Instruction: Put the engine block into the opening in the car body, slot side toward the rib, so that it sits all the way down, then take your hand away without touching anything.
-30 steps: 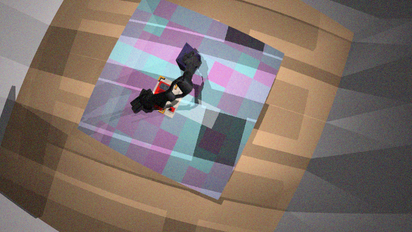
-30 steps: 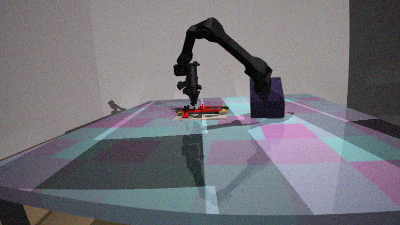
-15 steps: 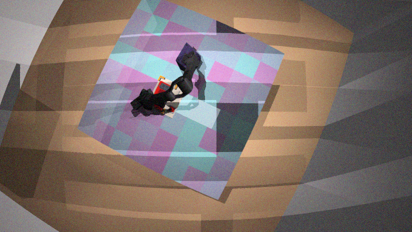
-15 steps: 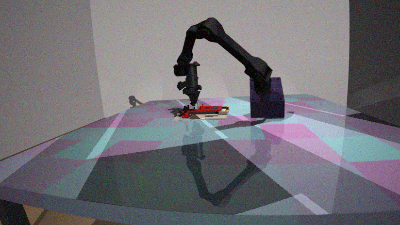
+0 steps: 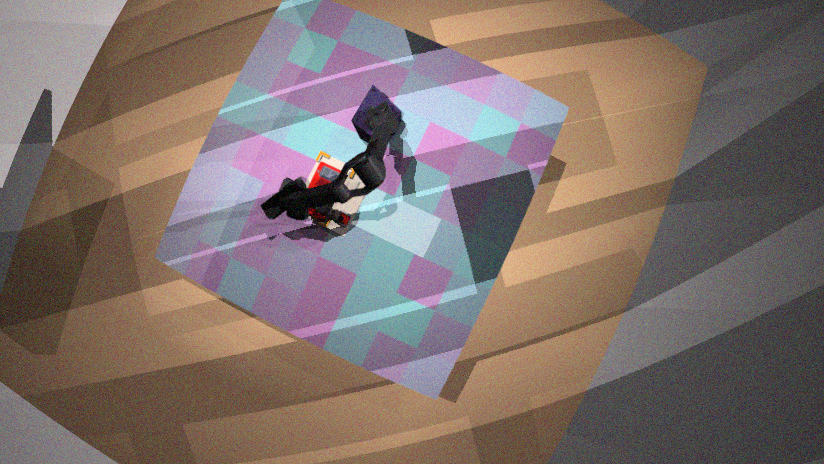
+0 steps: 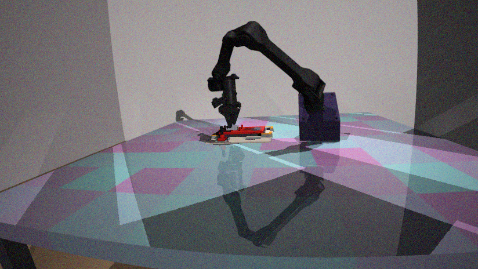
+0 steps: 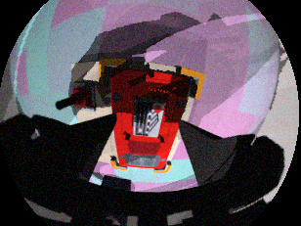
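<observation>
The red car body (image 5: 315, 176) (image 6: 256, 130) (image 7: 128, 103) lies flat on the table, with white and orange parts around its edges. The grey and black engine block (image 6: 232, 127) (image 7: 148, 121) stands in its opening, its top a little above the red surface in the exterior view. Whether it is fully down, and which way its slot side faces, I cannot tell. My gripper (image 6: 230, 125) (image 7: 149, 120) is open, fingers pointing down, one on each side of the block. The wrist view shows a gap between each finger and the block. The arm hides the block in the top view.
A small red part with a black rod (image 7: 65, 103) sticks out beside the car body, on a white base (image 7: 93, 114). The purple box (image 6: 319, 123) under the arm's base stands behind. The arm's shadow falls across the patterned table (image 5: 397, 227).
</observation>
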`<state>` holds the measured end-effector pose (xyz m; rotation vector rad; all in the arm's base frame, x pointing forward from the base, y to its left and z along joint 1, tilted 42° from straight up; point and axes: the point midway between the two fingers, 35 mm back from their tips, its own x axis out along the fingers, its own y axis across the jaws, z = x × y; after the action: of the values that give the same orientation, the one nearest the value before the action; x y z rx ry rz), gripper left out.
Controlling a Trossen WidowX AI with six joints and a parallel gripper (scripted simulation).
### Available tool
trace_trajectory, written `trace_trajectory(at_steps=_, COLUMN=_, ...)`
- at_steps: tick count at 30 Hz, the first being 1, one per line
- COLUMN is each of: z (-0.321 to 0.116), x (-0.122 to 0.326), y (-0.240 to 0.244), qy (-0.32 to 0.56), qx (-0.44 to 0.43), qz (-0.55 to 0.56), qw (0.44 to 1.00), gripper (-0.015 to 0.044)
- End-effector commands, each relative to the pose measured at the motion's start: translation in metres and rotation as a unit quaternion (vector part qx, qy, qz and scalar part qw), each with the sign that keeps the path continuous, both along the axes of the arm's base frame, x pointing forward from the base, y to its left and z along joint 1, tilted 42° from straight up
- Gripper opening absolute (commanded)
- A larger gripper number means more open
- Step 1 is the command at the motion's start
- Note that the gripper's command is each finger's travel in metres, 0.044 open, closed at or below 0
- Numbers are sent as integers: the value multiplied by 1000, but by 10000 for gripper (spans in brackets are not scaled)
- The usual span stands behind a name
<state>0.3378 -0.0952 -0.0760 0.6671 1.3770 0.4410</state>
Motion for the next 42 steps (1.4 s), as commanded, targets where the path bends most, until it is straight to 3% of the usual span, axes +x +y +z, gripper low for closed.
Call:
trace_trajectory(at_steps=1, z=0, x=0, y=0, qy=0, qx=0, qz=0, qw=1000, gripper=440)
trace_trajectory(at_steps=17, z=12, x=-3, y=-9, qy=0, qx=0, qz=-2, qw=1000, gripper=440)
trace_trajectory(at_steps=34, z=12, x=-3, y=-9, qy=0, qx=0, qz=-2, qw=1000, gripper=0)
trace_trajectory(at_steps=42, z=12, x=-3, y=-9, qy=0, qx=0, qz=-2, qw=1000, gripper=0)
